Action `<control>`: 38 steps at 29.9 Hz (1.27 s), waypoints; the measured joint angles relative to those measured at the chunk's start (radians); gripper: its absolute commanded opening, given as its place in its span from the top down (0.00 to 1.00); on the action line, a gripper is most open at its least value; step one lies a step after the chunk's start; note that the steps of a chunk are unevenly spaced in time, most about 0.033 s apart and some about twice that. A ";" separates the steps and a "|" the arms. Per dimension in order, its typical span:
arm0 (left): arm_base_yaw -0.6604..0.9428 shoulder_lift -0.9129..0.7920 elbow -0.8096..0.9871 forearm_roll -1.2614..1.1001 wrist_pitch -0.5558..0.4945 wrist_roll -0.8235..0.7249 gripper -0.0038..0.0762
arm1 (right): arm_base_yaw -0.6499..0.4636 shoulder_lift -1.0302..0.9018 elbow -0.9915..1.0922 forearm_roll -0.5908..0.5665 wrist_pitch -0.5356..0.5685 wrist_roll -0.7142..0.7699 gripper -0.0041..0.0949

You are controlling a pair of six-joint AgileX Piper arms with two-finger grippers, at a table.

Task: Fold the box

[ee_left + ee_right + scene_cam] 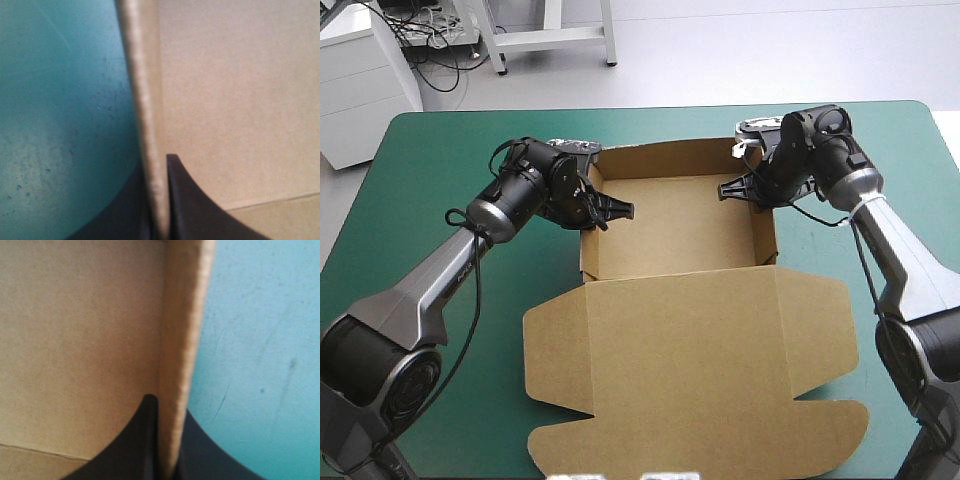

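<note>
Our left gripper (615, 210) is clamped on the left wall (587, 245) of the box (670, 225). In its wrist view the two black fingers (190, 205) stand almost together with the edge of the board between them. One finger is inside the tray and the other is outside, over the teal-green cover (430, 160).

Our right gripper (735, 188) holds the right wall (767, 235) in the same way. Its fingers (142, 440) are nearly closed on the upright board.

Seen from above, the left gripper is at 9 o'clock of the tray and the right gripper at 3 o'clock. The box stands at the middle of the table as an open tray with raised walls, the far wall (665, 160) at 12 o'clock. The lid (700, 370) lies flat on the cover toward 6 o'clock, and its flaps are spread out.
</note>
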State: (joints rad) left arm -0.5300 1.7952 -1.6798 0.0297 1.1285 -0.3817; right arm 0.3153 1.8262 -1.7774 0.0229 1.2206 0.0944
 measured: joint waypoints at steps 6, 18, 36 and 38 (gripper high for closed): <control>0.002 0.058 0.000 0.004 0.011 0.026 0.99 | 0.000 0.060 0.000 0.007 0.002 -0.001 0.98; 0.003 0.134 -0.016 0.003 -0.009 0.072 0.99 | -0.004 0.137 0.000 0.011 0.007 -0.015 0.98; 0.065 0.166 -0.018 -0.110 0.087 0.244 0.20 | 0.007 0.164 -0.008 0.100 0.007 -0.118 0.13; 0.075 0.166 -0.029 -0.101 0.094 0.244 0.20 | 0.008 0.164 -0.007 0.100 0.008 -0.124 0.11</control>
State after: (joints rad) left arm -0.4547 1.9611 -1.7085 -0.0717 1.2223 -0.1376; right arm 0.3230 1.9900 -1.7846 0.1226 1.2283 -0.0295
